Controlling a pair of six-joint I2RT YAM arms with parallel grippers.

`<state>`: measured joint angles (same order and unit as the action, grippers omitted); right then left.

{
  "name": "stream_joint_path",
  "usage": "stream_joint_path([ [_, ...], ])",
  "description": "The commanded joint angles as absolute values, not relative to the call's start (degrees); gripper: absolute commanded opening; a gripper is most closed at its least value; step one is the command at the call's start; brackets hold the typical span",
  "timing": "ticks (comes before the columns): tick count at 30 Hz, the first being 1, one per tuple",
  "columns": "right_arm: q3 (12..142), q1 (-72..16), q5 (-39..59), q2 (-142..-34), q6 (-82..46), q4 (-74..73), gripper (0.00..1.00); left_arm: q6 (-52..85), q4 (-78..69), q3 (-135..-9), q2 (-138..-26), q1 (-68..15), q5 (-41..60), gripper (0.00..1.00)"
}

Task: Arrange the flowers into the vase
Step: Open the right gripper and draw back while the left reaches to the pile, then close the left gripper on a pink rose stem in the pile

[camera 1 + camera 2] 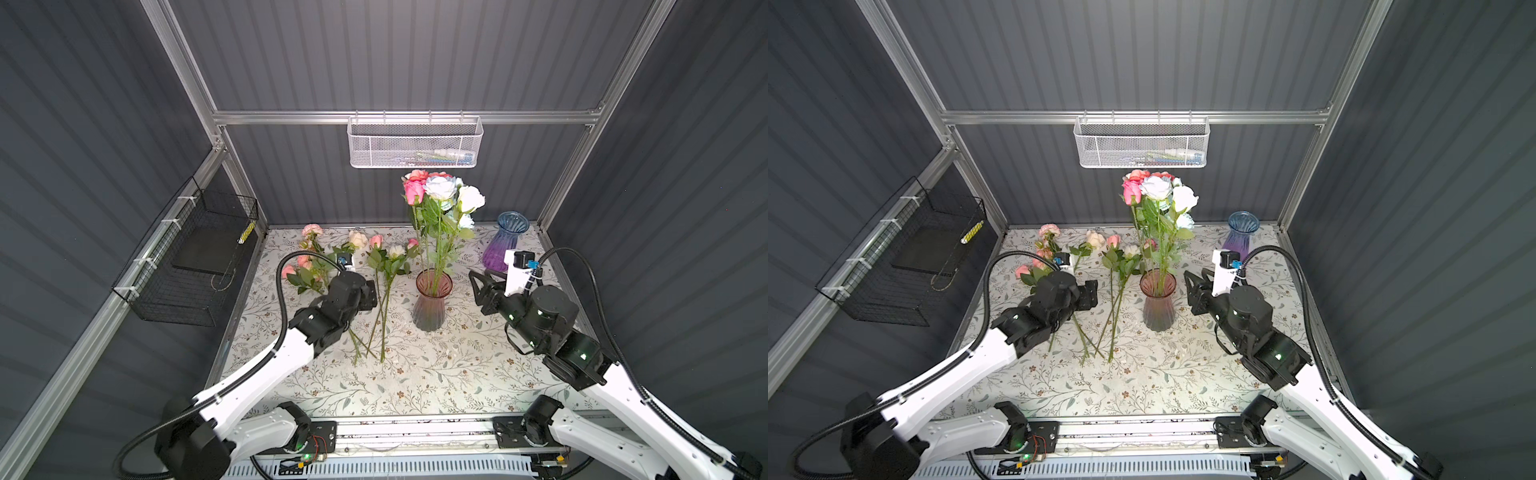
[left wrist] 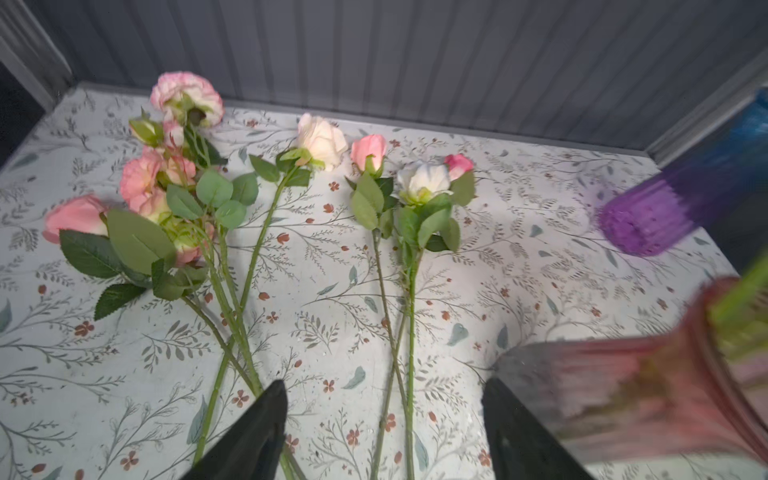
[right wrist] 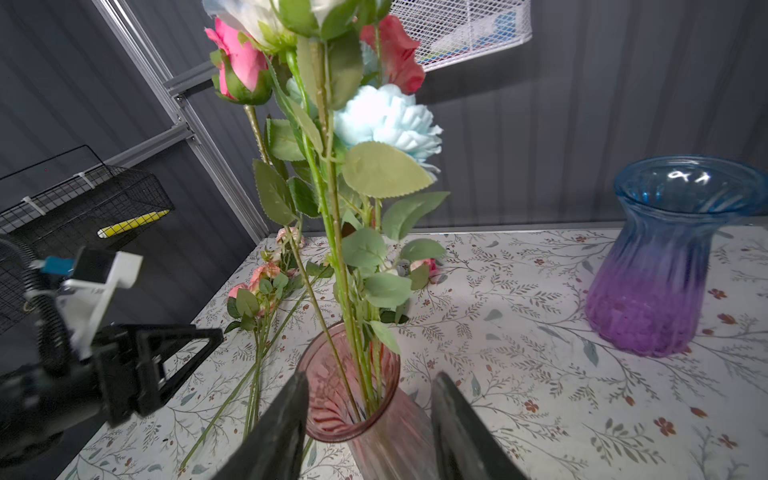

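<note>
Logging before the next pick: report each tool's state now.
Left tool: open, empty, over the loose stems on the table.
Right tool: open, empty, near the pink vase.

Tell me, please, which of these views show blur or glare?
Left wrist view: the pink vase and the blue-purple vase are smeared with blur, while the flowers lying on the table look sharp. Right wrist view: small glare spots on the blue-purple vase's rim. Both top views: sharp overall, brightest on the table's near side.
</note>
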<state>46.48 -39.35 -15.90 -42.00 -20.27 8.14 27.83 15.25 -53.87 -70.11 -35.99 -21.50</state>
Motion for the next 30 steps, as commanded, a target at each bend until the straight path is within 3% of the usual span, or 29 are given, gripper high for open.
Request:
stream_joint_path([
  [1,42.7,-39.3,-19.4,-39.6,-21.8,10.6,0.50,30.2,16.2,-58.8,-78.5,-32.2,-10.6,0.71],
  [7,37.3,-39.0,-21.4,-35.7,-24.4,14.2,0.50,28.5,16.9,-69.8,-97.1,-28.8,0.8,0.65],
  [18,31.0,-38.8,-21.8,-30.4,-27.7,16.1,0.51,27.9,19.4,-79.4,-113.9,-27.2,-0.4,0.57],
  [26,29.6,-38.8,-21.2,-31.0,-28.7,15.1,0.51,27.8,18.9,-82.6,-117.8,-25.8,-2.9,0.40],
  [30,29.6,-38.8,-21.3,-30.9,-28.8,15.3,0.51,27.3,19.5,-84.0,-119.8,-24.9,-1.5,0.25],
])
